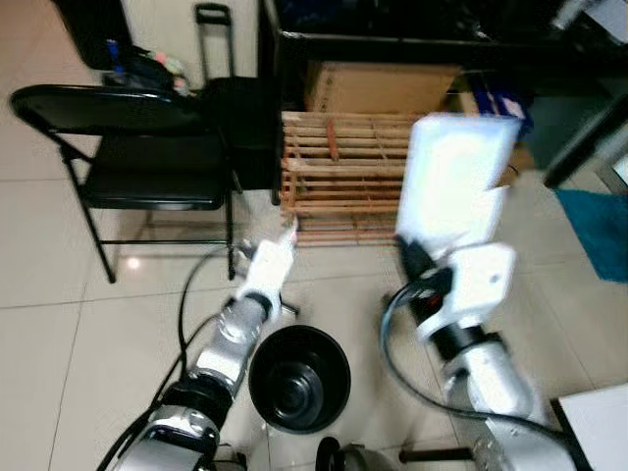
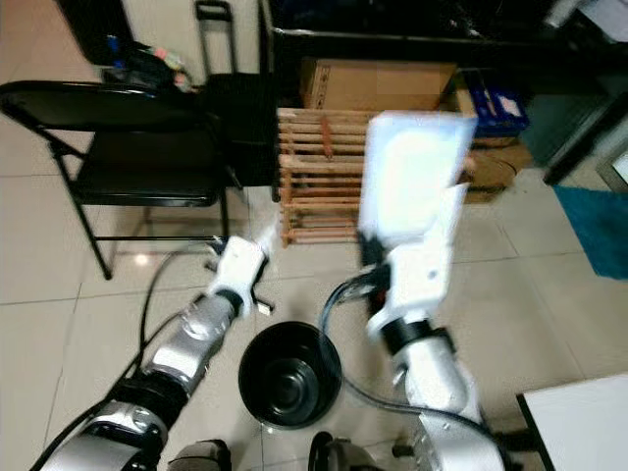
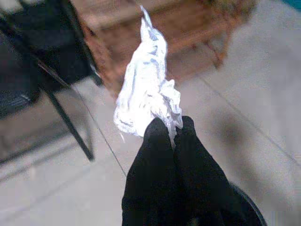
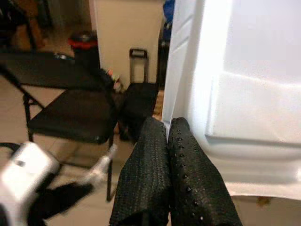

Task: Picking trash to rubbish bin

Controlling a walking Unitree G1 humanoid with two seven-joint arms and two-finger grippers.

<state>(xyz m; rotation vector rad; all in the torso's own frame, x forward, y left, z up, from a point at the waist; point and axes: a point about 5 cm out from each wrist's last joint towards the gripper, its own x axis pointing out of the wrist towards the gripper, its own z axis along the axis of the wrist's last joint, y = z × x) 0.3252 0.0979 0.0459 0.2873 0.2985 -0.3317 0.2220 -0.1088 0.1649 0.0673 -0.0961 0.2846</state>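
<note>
1. The left gripper [image 3: 168,129] has its two black fingers pressed together on one crumpled white tissue [image 3: 148,89], which sticks out past the fingertips, above the tiled floor [image 1: 59,324].

2. The right gripper [image 4: 168,125] is likewise closed, its two dotted fingers pinching the edge of one flat white container lid [image 4: 244,94] (it looks like thin plastic or foam), held upright in the air in front of the wooden crate [image 1: 339,172].

3. In the head views, the left gripper's tissue [image 1: 289,234] shows only as a small white tip near the crate's lower left corner, while the white lid [image 1: 453,182] covers the crate's right side.

4. One round black rubbish bin [image 1: 299,378] stands on the floor between the two silver arms, close to the robot's body, its mouth open upward. Neither piece of trash is over it; both are held forward of it.

5. To the robot's left stands one black folding chair [image 1: 137,147]. Beside it, against the wall, is one black wheeled case with its handle raised [image 1: 221,78].

6. Behind the crate, one brown cardboard box [image 1: 378,88] sits under a dark table [image 1: 412,44]. A patch of blue rug [image 1: 599,231] lies far right.
</note>
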